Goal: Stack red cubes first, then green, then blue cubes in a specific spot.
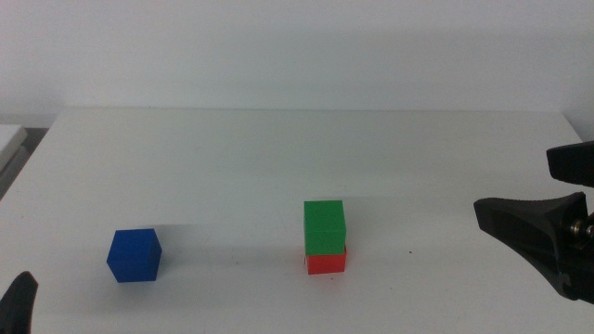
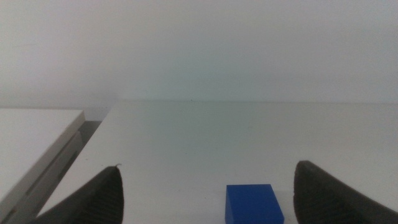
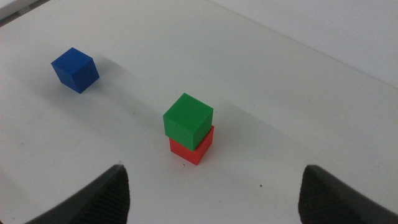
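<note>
The green cube (image 1: 324, 227) sits on top of the red cube (image 1: 326, 263) near the table's middle front; both also show in the right wrist view, green (image 3: 188, 121) on red (image 3: 193, 149). The blue cube (image 1: 134, 255) lies alone at the front left, and shows in the left wrist view (image 2: 253, 204) and the right wrist view (image 3: 75, 70). My right gripper (image 1: 557, 199) is open and empty, well right of the stack. My left gripper (image 2: 205, 193) is open and empty, well short of the blue cube; only a jaw tip (image 1: 19, 301) shows in the middle view. The marked spot is hidden under the stack.
A white table (image 1: 278, 158) carries everything, with a pale wall behind. A low white shelf (image 2: 31, 149) stands off the table's left edge. A small dark speck (image 3: 260, 185) marks the tabletop near the stack.
</note>
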{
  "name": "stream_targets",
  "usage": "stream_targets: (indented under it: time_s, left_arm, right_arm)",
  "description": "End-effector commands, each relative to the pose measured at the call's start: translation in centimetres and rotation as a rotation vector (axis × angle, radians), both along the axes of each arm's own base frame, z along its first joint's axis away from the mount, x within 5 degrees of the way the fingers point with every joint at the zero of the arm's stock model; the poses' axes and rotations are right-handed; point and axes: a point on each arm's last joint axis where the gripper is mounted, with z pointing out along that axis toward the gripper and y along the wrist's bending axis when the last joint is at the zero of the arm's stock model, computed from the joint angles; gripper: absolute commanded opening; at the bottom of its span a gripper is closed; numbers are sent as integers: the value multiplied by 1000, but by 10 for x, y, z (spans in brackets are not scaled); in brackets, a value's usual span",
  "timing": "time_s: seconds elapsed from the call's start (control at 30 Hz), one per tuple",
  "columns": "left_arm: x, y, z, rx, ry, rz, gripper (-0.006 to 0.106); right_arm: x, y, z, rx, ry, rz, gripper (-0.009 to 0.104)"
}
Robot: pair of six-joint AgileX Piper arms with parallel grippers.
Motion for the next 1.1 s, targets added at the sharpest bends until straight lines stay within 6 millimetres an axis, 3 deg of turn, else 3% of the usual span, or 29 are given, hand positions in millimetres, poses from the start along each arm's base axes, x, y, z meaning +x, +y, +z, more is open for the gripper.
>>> stream_targets:
  time_s: [0.0, 0.1, 0.2, 0.27, 0.4, 0.5, 0.53, 0.73, 0.9, 1.07]
  left_arm:
    - [0, 0, 2, 26, -18, 1, 94]
    - [0, 1, 2, 40, -18, 6, 94]
    - [7, 0, 43, -108, 35, 8, 94]
    - [19, -5, 75, -202, 206, -10, 94]
    - [57, -15, 133, -307, 490, -68, 94]
    - [93, -18, 150, -281, 662, -90, 94]
    - [119, -20, 152, -262, 782, -97, 94]
    - [188, -21, 124, -193, 1058, -82, 94]
    - [219, -34, 90, -112, 1217, -99, 94]
    - [238, -47, 57, -71, 1302, -123, 94]
  right_arm:
    - [0, 0, 0, 1, -10, 8, 93]
    - [0, 0, 0, 1, -10, 8, 93]
    - [0, 0, 0, 1, -10, 8, 93]
    - [0, 0, 0, 1, -10, 8, 93]
    - [0, 0, 0, 1, -10, 8, 93]
    - [0, 0, 0, 1, -10, 8, 93]
    - [0, 0, 0, 1, -10, 8, 93]
    - [-1, 0, 1, 3, -11, 8, 93]
    - [-1, 0, 1, 3, -11, 8, 93]
    - [-1, 0, 1, 3, -11, 8, 93]
